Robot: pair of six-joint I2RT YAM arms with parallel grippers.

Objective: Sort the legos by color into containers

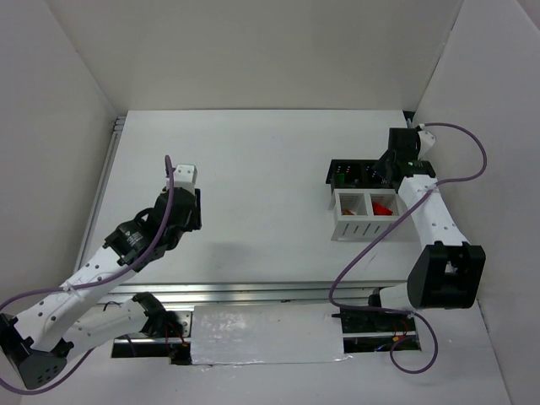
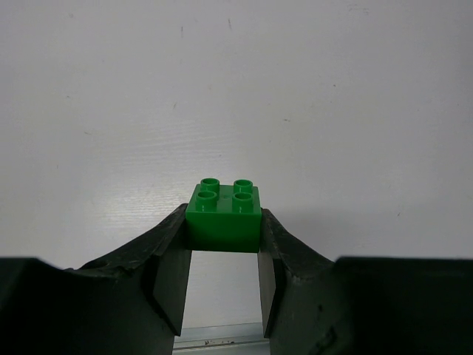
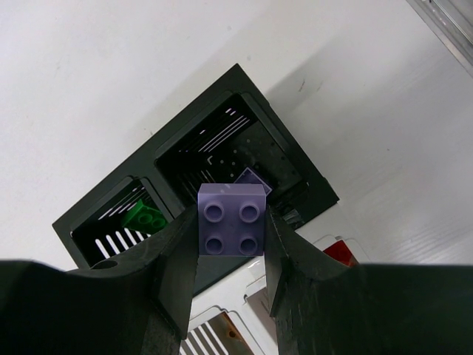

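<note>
A green brick [image 2: 223,214] is being pinched, studs up, between the fingers of the left gripper [image 2: 223,231]. It is being held over the bare white surface [image 1: 270,169] on the left side, well apart from the bins.

A lavender brick [image 3: 232,220] is being clamped in the right gripper [image 3: 233,233], which is being held above the black bin [image 3: 145,166]. In the wrist view it is lining up with the right-hand cell. A lavender piece [image 3: 253,180] is being glimpsed in that cell, just behind the held brick. A binned green brick [image 3: 144,217] is lying in the neighbouring cell. A red brick [image 1: 384,207] is being shown in one cell of the white bin [image 1: 354,229], which is joined to the black one.

The sorting is being judged as well advanced, with at least three pieces sitting in cells by colour and two more being carried. What is being left, on this reading, is the release of the lavender brick into its cell. The green brick is also needing a long carry across to the cell holding the other green one. The second white cell is being occupied by an orange piece.
</note>
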